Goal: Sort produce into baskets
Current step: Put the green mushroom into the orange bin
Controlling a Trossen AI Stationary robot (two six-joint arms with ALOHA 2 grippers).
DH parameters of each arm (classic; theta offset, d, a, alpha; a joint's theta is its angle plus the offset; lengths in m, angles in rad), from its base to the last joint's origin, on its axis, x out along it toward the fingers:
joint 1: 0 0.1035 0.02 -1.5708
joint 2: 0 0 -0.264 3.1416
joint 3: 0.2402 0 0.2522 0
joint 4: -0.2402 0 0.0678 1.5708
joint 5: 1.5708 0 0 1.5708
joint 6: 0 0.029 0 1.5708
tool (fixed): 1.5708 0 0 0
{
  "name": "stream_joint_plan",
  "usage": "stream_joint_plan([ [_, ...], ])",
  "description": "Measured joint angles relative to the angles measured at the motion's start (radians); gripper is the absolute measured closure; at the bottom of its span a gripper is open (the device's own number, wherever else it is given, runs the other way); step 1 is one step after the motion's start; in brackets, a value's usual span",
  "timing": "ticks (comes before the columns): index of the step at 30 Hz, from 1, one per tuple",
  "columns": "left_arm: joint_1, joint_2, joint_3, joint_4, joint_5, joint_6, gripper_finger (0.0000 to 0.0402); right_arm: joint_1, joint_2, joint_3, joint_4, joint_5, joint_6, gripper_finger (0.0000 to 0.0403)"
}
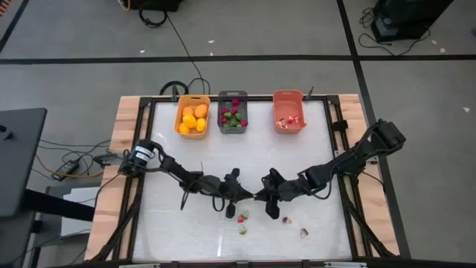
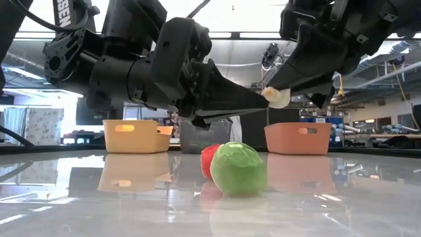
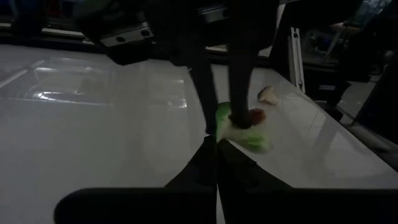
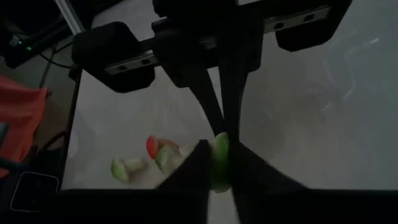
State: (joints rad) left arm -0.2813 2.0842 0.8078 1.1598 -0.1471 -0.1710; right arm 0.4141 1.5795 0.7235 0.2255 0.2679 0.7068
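Green round piece [image 2: 238, 168] sits nearest on the table [image 2: 342, 197]. It is below the meeting jaws and on the near side of them. A small red piece [image 2: 208, 158] is tucked just behind it, touching or nearly so.

Two pale pinkish slices [image 1: 303, 232] lie off to the right arm's side of the jaws, apart from each other and flat on the table.

Above these, the two grippers meet tip to tip over the middle of the table.
- Left gripper [image 2: 262, 95]: fingers pressed fully together into one point, holding nothing. The point reaches to a small pale-green piece [image 4: 219, 162].
- Right gripper [image 4: 218, 148]: fingers drawn in narrow, with the pale-green piece pinched between their tips and held clear of the table. Whether the left tips actually touch the piece, I cannot tell.

Well beyond the jaws, three baskets stand in a row along the far edge:
- yellow basket [image 2: 135, 135], holding yellow-orange fruits
- dark grey basket [image 1: 233, 112], holding red and green bits
- coral basket [image 2: 297, 137], holding pinkish slices

The grey basket lies most nearly straight beyond the jaws.
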Motion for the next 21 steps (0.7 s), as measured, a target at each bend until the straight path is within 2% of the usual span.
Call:
stream_joint_plan([
  [2, 0.0, 0.0, 0.0, 0.002, 0.005, -0.001, 0.0394, 0.0, -0.004, 0.0, -0.001, 0.0, -0.021, 0.0383],
  [7, -0.003, 0.0, 0.002, 0.001, 0.004, -0.025, 0.0363, -0.03, -0.049, 0.001, -0.085, 0.004, -0.03, 0.0385],
  [15, -0.005, -0.002, 0.0, -0.095, 0.08, -0.076, 0.0302, -0.117, -0.242, 0.001, -0.389, 0.192, -0.05, 0.0387],
  [19, -0.009, -0.002, 0.0, -0.103, 0.119, -0.072, 0.0291, -0.204, -0.347, 0.001, -0.567, 0.393, -0.055, 0.0371],
  [21, -0.007, -0.002, 0.0, -0.108, 0.127, -0.072, 0.029, -0.262, -0.393, 0.001, -0.65, 0.444, -0.056, 0.0365],
])
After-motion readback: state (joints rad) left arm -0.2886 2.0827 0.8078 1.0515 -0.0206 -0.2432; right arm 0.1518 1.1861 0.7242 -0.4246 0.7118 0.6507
